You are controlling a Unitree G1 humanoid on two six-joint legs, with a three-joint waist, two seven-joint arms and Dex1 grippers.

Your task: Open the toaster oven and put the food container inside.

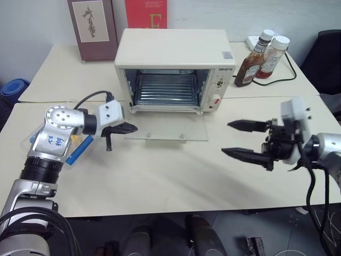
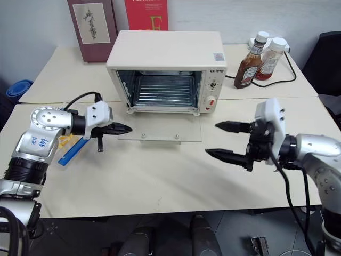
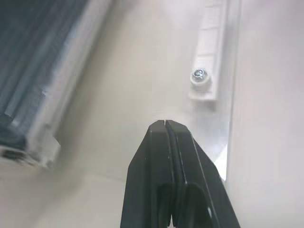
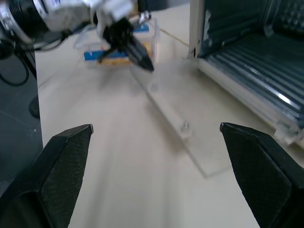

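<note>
While the toaster oven [image 2: 165, 69] is standing with its glass door [image 2: 160, 129] dropped flat onto the tabletop [image 2: 160, 176], we are watching both arms hanging in front of it. Our left tool [image 2: 121, 128] is pressed fully together, holding nothing, its tip hovering just over the near left corner of that lowered door. Our right tool [image 2: 224, 140] is spread wide and empty, pointing across toward the left, well out from the door's right edge.

The food container [image 2: 70, 148] is lying on the tabletop behind and below the left tool, tucked partly under that arm's wrist, with one blue clip strip showing. Its long axis is running slantwise, from near the left tool's wrist back toward our body. So the left arm is plainly the nearer one; the right tool is sitting well apart, across the whole door. To our eye, the opening is done and the pickup is next: the left tool is needing to part and swing back to the box.
</note>
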